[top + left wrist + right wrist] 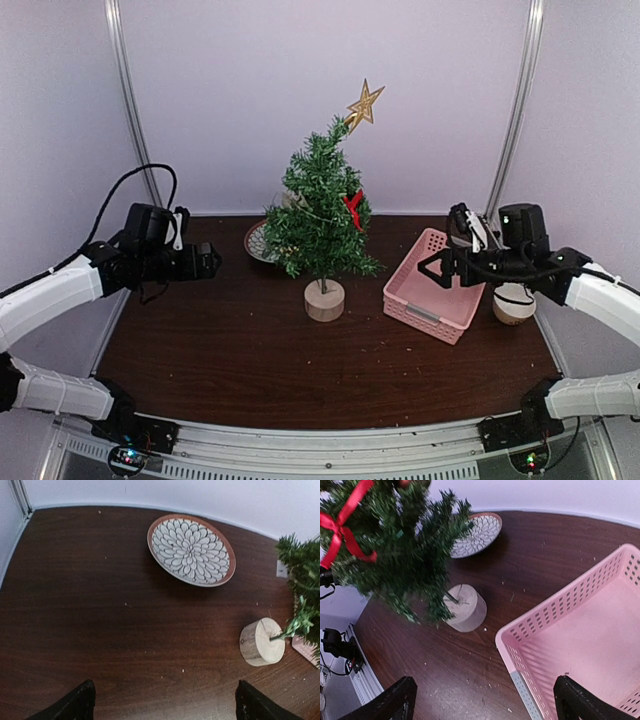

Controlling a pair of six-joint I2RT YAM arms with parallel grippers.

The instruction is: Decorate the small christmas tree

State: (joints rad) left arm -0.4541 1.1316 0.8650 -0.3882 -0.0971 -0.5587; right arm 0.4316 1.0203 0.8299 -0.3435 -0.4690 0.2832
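L gripper [210, 262], R gripper [432, 268] jaws wide, aloft, flanking tree [322, 205].

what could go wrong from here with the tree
The gold star leans off the tip of the small christmas tree; a brush against the branches could knock it down. The tree stands on a narrow wooden stump, so a sideways push from the open right pincer, which hangs over the pink basket beside it, might topple it.
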